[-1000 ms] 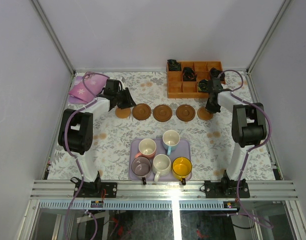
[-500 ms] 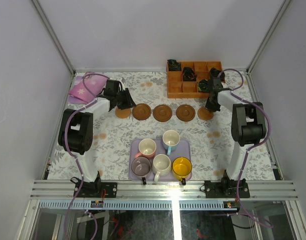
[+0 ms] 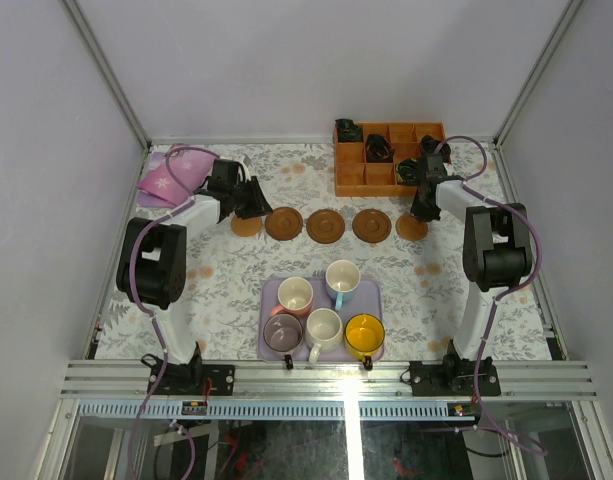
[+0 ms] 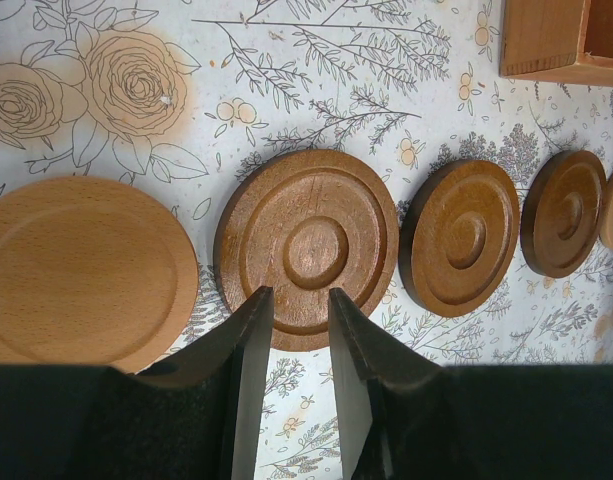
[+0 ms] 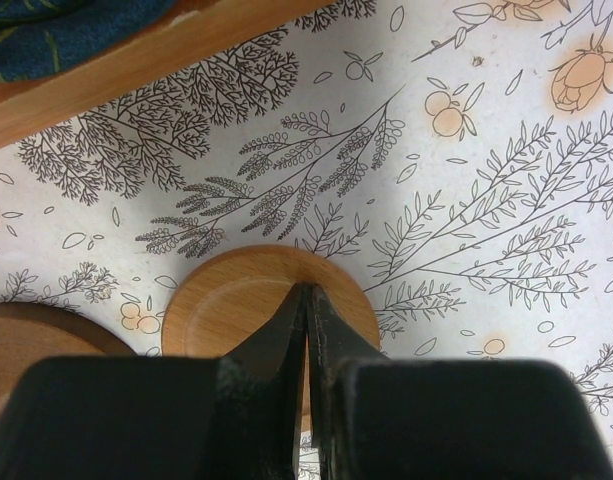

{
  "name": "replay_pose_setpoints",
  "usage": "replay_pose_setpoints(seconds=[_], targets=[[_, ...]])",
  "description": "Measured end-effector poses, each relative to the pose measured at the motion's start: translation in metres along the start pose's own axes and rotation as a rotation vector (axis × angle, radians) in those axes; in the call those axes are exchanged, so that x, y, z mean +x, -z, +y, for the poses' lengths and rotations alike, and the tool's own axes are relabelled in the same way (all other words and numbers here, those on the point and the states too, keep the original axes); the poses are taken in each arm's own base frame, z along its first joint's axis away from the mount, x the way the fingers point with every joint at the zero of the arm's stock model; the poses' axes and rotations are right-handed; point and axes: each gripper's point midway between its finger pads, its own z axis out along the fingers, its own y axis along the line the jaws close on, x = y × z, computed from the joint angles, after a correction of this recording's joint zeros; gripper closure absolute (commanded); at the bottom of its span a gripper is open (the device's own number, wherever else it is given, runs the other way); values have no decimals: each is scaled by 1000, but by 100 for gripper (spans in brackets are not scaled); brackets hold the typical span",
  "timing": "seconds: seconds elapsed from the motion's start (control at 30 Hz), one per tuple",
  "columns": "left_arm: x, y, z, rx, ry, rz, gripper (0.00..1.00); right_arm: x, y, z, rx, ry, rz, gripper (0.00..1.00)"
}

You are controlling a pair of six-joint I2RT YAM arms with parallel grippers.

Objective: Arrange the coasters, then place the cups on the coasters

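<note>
Left gripper (image 4: 298, 300): jaws a narrow gap apart, nothing held, tips over the near rim of the second coaster from the left (image 4: 304, 245). Right gripper (image 5: 306, 292): jaws fully closed, empty, tips over the rightmost coaster (image 5: 226, 300). All five coasters (image 3: 326, 225) lie in a row across the table (image 3: 226, 280); the five cups (image 3: 323, 326) stand on the lavender tray (image 3: 372, 296), near centre.

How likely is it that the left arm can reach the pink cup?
Likely yes. The left gripper is empty, over the coasters, and the pink cup stands at the tray's far left corner, on that arm's side, with bare tablecloth between. The purple cup beside it might crowd the grip.
</note>
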Motion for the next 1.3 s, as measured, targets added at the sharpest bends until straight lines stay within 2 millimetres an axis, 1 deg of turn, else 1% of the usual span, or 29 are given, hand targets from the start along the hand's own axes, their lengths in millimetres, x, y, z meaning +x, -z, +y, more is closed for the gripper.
replay_pose_setpoints(seconds=[0.1,0.47,0.8,1.1,1.3], targets=[[0,0,0,0,0,0,72,0,0,2,-9,1,1,98],[1,-1,1,0,6,-1,72,0,0,17,-96,-6,-1,98],[17,-1,9,-13,28,23,72,6,3,24,-153,-12,-9,98],[10,8,2,0,22,-3,72,6,3,26,-167,-11,-8,97],[9,9,2,-3,21,-7,72,6,3,27,-172,-11,-9,98]])
